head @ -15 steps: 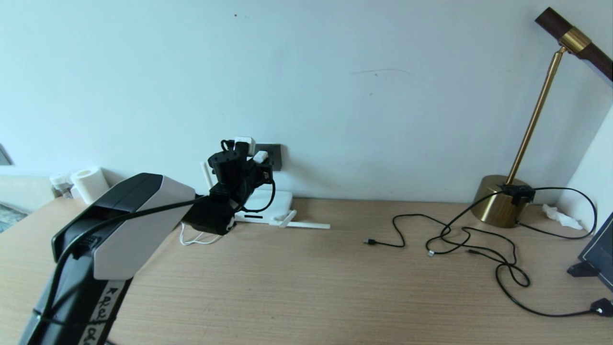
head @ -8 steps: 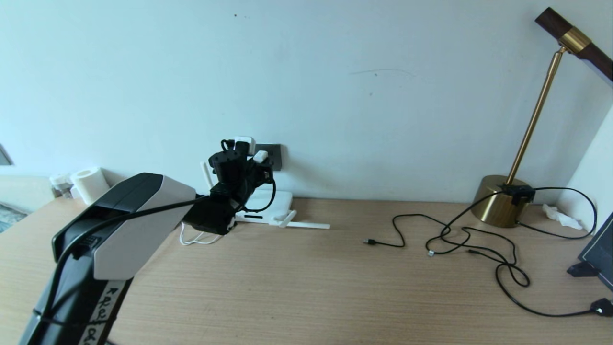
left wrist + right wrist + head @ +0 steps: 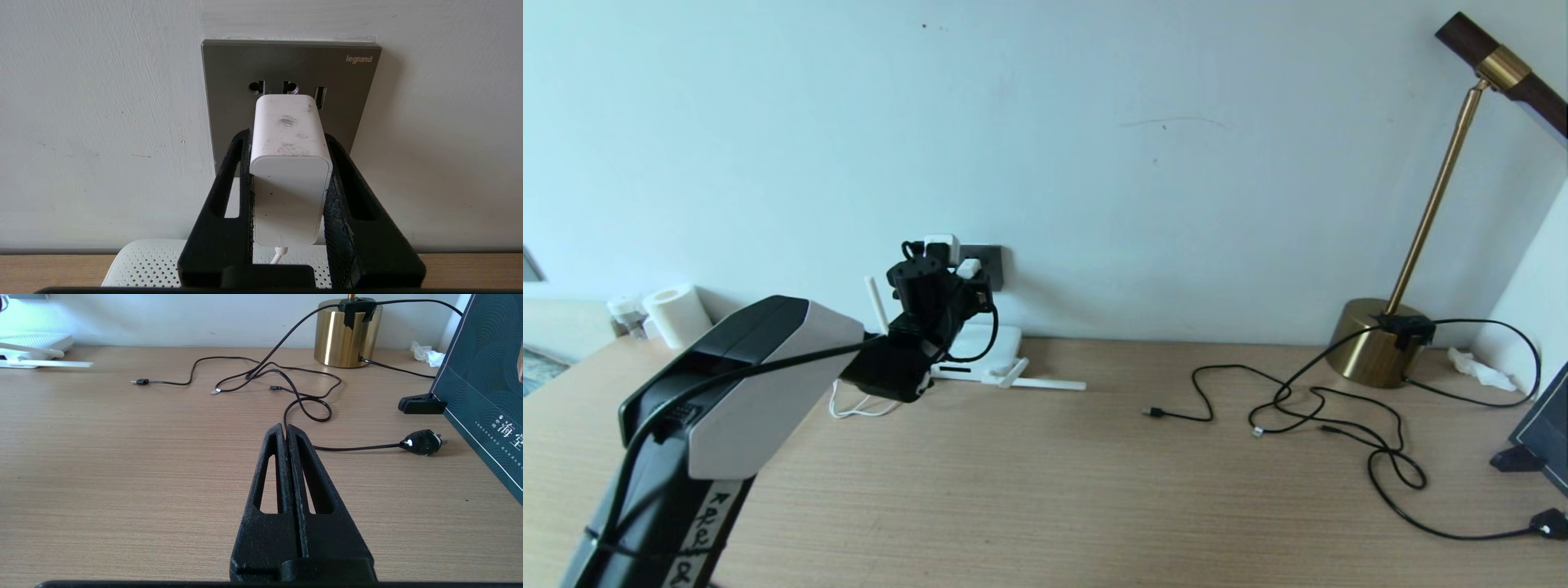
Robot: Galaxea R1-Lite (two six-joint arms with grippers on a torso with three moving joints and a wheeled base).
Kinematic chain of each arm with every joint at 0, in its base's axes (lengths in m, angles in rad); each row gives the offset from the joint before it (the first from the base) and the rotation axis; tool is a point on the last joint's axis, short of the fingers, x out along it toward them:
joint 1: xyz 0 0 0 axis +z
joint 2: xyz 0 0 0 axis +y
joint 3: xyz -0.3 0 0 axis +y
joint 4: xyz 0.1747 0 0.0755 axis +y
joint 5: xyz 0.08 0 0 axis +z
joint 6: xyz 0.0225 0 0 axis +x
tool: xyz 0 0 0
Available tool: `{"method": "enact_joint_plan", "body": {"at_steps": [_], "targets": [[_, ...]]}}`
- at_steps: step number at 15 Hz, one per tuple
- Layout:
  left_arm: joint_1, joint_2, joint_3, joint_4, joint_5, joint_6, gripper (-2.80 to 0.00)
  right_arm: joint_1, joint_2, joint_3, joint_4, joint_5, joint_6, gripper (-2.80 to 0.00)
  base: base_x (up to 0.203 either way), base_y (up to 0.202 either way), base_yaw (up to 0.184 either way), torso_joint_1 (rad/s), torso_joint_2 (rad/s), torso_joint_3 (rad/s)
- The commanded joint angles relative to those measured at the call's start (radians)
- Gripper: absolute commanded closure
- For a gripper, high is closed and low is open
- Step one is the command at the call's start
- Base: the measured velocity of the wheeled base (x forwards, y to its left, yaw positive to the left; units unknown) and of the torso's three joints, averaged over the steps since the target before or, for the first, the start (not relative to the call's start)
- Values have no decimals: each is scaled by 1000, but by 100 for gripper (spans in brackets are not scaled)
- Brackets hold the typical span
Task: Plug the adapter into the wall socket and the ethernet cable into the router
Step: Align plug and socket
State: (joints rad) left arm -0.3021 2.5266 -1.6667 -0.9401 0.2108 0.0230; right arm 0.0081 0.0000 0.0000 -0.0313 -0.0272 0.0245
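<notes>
Shifted slightly rightward since the earlier frame, the left end effector [image 3: 288,183] is kept clamped on the small white rounded-cube adapter [image 3: 289,171] at the dark grey square wall socket [image 3: 229,102]. Pins could be jammed against the plate if misaligned; seating cannot be told. The right end effector [image 3: 286,430] is parked pressed together above the wooden counter [image 3: 122,457].

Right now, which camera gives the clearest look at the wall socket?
The left wrist view: the wall socket faces it, pin holes showing, the adapter in the left pincer at its front. The head view shows only its edge behind the arm. The right wrist view shows none.

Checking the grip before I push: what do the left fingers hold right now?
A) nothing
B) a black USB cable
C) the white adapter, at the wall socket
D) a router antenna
C: in the left wrist view the left gripper fingers clamp the white adapter against the wall socket.
</notes>
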Motion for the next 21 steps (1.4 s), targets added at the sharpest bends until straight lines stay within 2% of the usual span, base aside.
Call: {"method": "enact_joint_plan", "body": {"at_steps": [1,21], "targets": [[-3,1,2,-7,19,0,0,0,0,11,-1,0,0,0,0,0,0,0,0,0],[0,-7,12,-10,35,2,0,1,0,11,-1,0,0,0,0,0,0,0,0,0]]}}
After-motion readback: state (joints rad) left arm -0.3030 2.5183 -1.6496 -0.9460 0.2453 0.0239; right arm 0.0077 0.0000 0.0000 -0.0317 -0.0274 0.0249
